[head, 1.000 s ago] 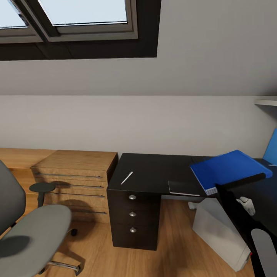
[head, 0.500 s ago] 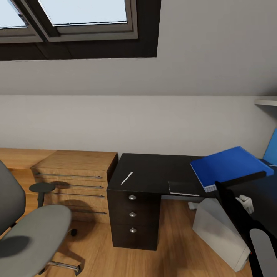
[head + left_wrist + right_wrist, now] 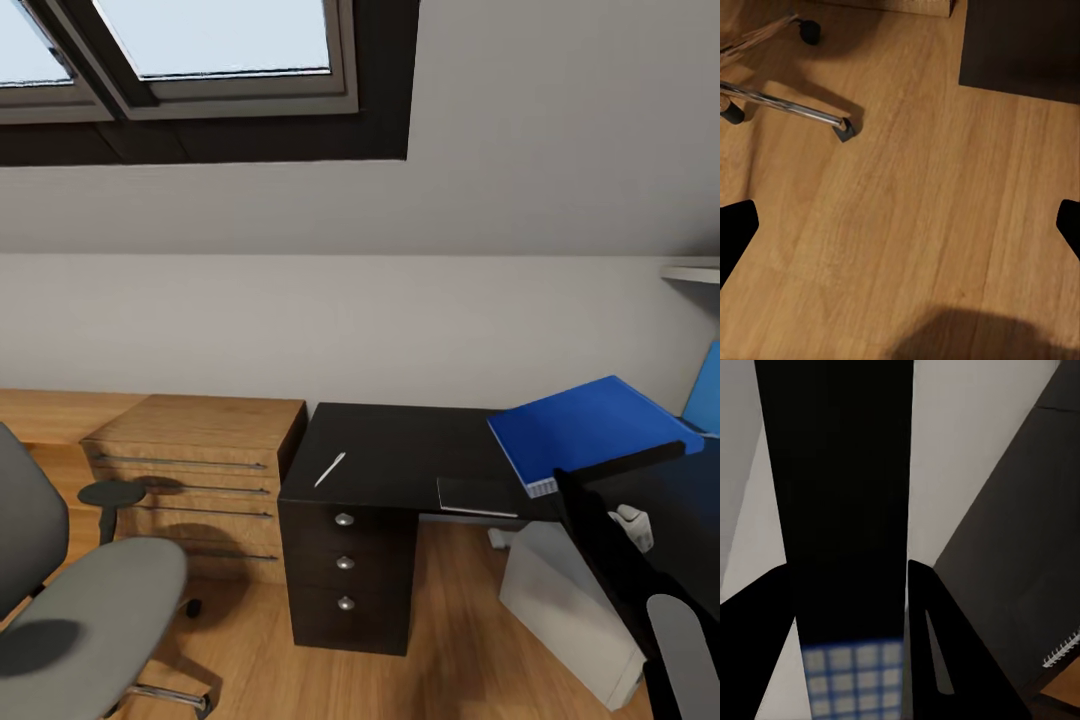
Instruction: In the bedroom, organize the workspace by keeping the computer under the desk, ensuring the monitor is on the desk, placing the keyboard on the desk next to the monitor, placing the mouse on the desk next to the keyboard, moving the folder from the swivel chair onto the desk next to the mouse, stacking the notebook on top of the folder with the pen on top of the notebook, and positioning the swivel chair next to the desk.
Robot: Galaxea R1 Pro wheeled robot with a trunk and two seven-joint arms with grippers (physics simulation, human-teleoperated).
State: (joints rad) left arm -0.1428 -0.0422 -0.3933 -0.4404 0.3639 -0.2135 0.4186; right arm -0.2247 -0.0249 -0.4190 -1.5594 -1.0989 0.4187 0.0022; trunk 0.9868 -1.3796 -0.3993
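While tilted above the far end of the glossy black L-shaped desk (image 3: 400, 455), bright-blue flat folder with white page edges (image 3: 585, 428) clamped at its near edge by the dark right gripper (image 3: 600, 475); in the right wrist view, black fingers (image 3: 934, 660) pressed on both faces of that folder (image 3: 855, 675). Thin white-silver pen (image 3: 329, 469) lying on the desktop above the three silver-knobbed drawers (image 3: 345, 560), well apart from the folder. Thin dark notebook with pale edge (image 3: 478, 496) flat at the desk's front edge, just beside the folder's lower corner. Plain white-grey tower computer (image 3: 575, 615) standing on the wooden floor (image 3: 460, 640) under the desk. Grey padded swivel chair (image 3: 85, 605) near the light wooden drawer chest (image 3: 195, 480). Left gripper (image 3: 900, 225) spread wide over bare floor, black fingertips (image 3: 735, 232) far apart, grasping nothing, close to the chair's chrome legs and casters (image 3: 787, 109)
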